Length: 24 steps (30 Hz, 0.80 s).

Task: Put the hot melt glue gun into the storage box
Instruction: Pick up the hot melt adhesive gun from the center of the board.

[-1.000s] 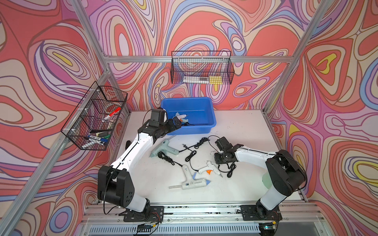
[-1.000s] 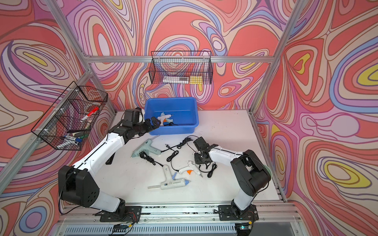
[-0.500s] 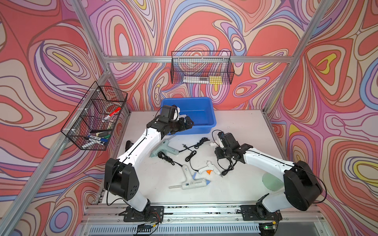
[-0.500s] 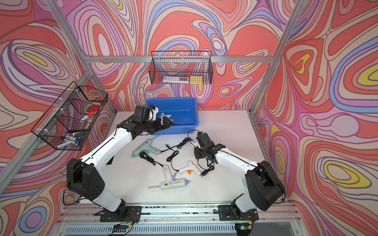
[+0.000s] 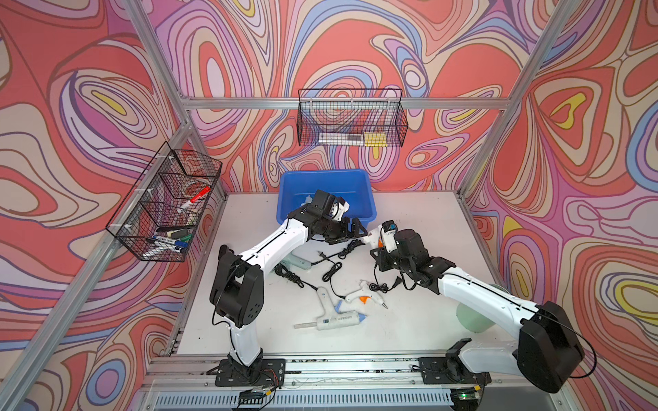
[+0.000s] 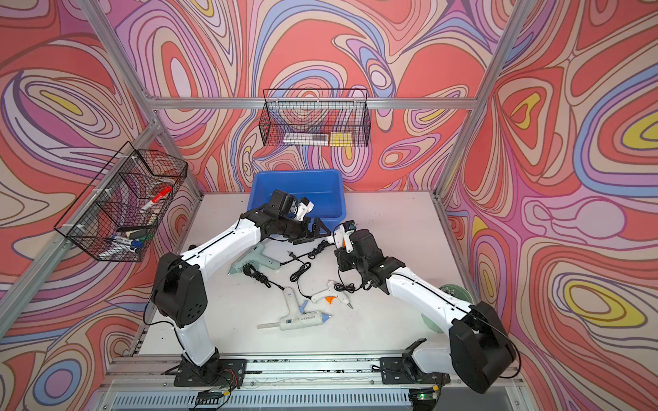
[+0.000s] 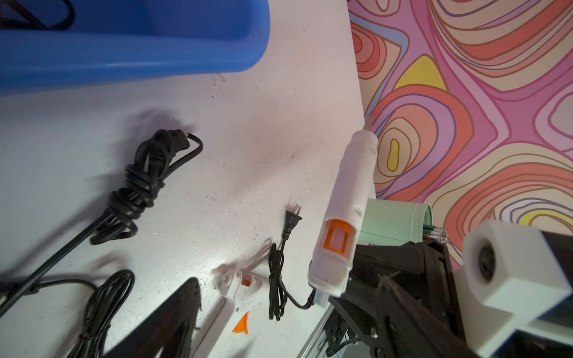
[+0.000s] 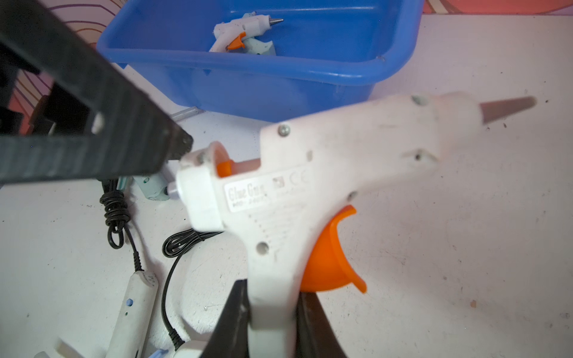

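The glue gun [image 8: 325, 167] is gripped by its handle in the right gripper [image 8: 273, 297]. Seen from above, its long body is pointed toward about 2 o'clock. The left gripper [image 5: 354, 229] is held open, empty.

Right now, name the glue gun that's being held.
The white glue gun in the right gripper; the others lie on the table or in the blue box.

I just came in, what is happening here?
The right claw grips a white glue gun by its handle, lifted off the table near the blue storage box. The left claw is open, close to the gun's rear end. Some guns already lie in the box; three others lie on the table.
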### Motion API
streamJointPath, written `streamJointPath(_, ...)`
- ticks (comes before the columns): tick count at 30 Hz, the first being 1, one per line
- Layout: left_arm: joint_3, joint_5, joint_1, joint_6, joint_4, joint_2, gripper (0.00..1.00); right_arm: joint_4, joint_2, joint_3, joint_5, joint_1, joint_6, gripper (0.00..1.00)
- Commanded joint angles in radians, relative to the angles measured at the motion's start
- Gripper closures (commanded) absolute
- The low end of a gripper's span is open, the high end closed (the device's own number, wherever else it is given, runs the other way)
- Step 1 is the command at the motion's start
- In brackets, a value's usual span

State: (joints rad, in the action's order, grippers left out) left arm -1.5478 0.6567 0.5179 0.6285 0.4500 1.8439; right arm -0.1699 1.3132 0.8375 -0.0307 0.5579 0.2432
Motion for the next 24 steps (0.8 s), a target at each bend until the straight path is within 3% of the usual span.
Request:
streamJointPath(1, -0.042, 0.081, 0.012, 0.048, -0.086, 0.037, 0.16, 0.059, -0.025, -0.013, -0.024, 0.008, -0.022, 1.0)
streamJointPath(13, -0.08, 0.167, 0.038, 0.109, -0.165, 0.11, 0.42, 0.062, -0.028, -0.017, -0.02, 0.016, -0.04, 1.0)
streamJointPath(20, -0.079, 0.192, 0.051, 0.112, -0.174, 0.122, 0.65, 0.061, -0.029, -0.013, -0.012, 0.018, -0.041, 1.0)
streamJointPath(24, -0.068, 0.205, 0.052, 0.124, -0.178, 0.121, 0.83, 0.06, -0.034, -0.012, -0.007, 0.02, -0.042, 1.0)
